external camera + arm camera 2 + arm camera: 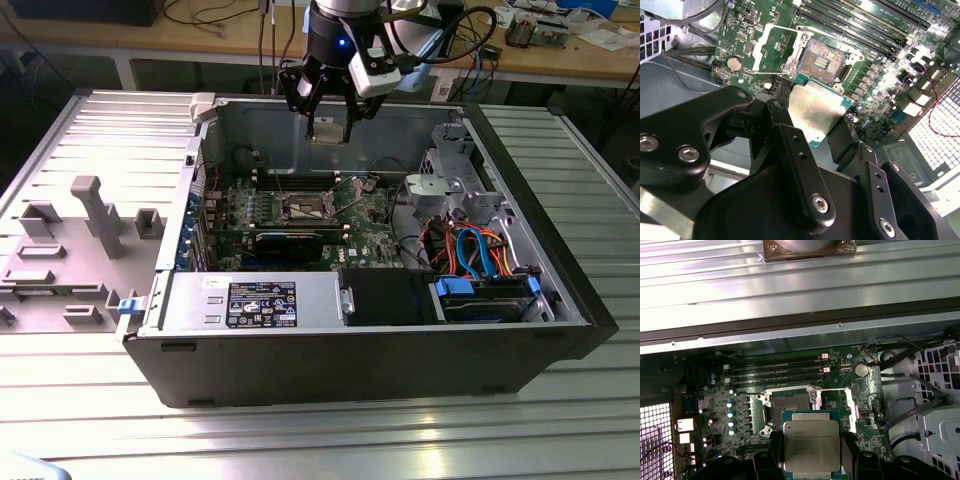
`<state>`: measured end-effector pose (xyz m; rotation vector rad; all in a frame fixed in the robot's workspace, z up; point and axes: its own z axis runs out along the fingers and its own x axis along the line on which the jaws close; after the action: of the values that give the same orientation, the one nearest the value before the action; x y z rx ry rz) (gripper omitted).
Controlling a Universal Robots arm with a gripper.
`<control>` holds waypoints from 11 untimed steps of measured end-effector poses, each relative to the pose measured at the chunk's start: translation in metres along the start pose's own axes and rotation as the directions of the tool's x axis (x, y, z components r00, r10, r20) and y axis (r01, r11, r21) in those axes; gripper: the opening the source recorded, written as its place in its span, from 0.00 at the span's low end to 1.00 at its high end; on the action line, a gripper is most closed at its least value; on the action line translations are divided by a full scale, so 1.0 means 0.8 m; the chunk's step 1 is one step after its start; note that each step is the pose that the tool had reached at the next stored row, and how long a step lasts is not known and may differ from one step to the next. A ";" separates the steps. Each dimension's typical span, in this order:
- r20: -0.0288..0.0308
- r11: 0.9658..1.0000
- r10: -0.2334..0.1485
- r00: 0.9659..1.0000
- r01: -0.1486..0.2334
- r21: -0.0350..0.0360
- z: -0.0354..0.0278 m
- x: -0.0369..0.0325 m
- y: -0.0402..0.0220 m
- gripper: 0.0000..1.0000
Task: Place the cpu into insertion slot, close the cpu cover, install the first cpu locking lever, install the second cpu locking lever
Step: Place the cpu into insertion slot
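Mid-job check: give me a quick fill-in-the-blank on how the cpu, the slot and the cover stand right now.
The black gripper is ____ on the silvery-grey square cpu.
The small dark-centred square insertion slot is ____.
The thin silvery metal cpu cover is ____, not closed over the slot.
Missing words: shut; empty; open.

— On the small flat square silvery-grey cpu [811,445] we see a brushed metal top with a dull sheen and a green laminate edge.

— We read the black gripper [811,117] as matt, its screw heads bright and glossy.

— The small square insertion slot [822,62] shows us a dark centre with fine glinting contacts and a grey metal rim. The thin silvery cpu cover [759,50] is bare shiny metal.

— The large green circuit board [370,215] looks lacquered to us, the ribbed aluminium table [300,440] reflective, and the black computer case [350,365] matt painted metal.
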<state>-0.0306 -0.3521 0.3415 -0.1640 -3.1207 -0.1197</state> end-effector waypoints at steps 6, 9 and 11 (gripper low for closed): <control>0.000 1.000 0.005 1.000 -0.005 0.001 0.0000 0.0000 0.0000 0.55; 0.001 1.000 0.008 1.000 -0.008 0.001 0.0000 0.0000 0.0000 0.55; 0.001 1.000 0.011 1.000 -0.011 0.001 0.0000 0.0000 0.0000 0.55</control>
<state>-0.0306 -0.3521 0.3415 -0.1805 -3.1203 -0.1176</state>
